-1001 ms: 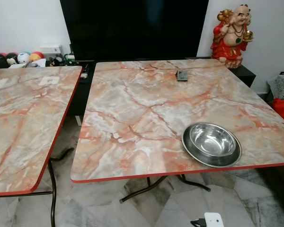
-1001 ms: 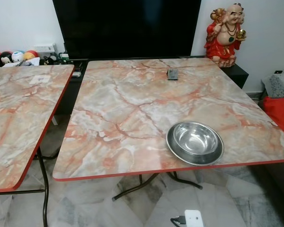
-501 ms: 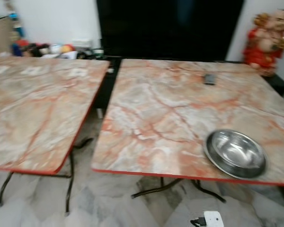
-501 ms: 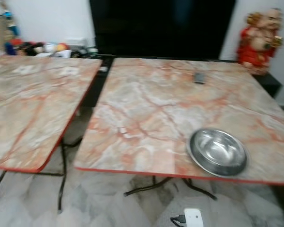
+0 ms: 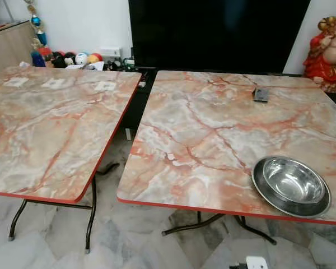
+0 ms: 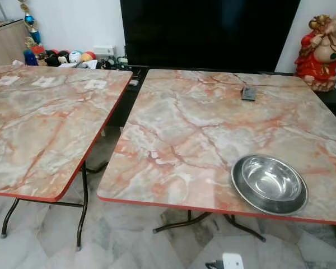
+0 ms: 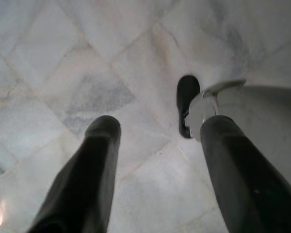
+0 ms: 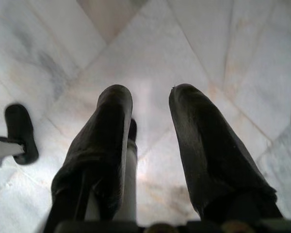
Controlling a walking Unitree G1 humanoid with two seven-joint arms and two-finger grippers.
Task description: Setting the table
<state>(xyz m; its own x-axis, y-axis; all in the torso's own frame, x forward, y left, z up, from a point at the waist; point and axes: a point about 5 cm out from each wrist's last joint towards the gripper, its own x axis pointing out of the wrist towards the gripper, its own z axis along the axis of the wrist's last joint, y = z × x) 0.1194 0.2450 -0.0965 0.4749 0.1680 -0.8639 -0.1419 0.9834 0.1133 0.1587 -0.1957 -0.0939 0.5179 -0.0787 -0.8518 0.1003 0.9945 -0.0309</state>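
A shiny steel bowl [image 5: 291, 185] sits empty near the middle of the front edge of the right marble-patterned table [image 5: 201, 134]. A second, similar table [image 5: 45, 123] stands to its left, with three small white squares [image 5: 55, 83] near its far edge. My left gripper [image 7: 157, 128] hangs over the marble floor, fingers apart and nothing between them. In its own wrist view my right gripper [image 8: 150, 102] is likewise open above the floor tiles, holding nothing.
A small dark remote-like object [image 5: 261, 94] lies at the right table's far side. A big black TV screen [image 5: 213, 28] stands behind, a red figurine [image 5: 329, 53] to the right, toys [image 5: 67, 58] back left. A gap separates the tables. A white plug [image 5: 256, 263] lies on the floor.
The camera has turned left: the whole scene has slid right, bringing more of the left table and a wooden cabinet into view. The bowl keeps its place on the table.
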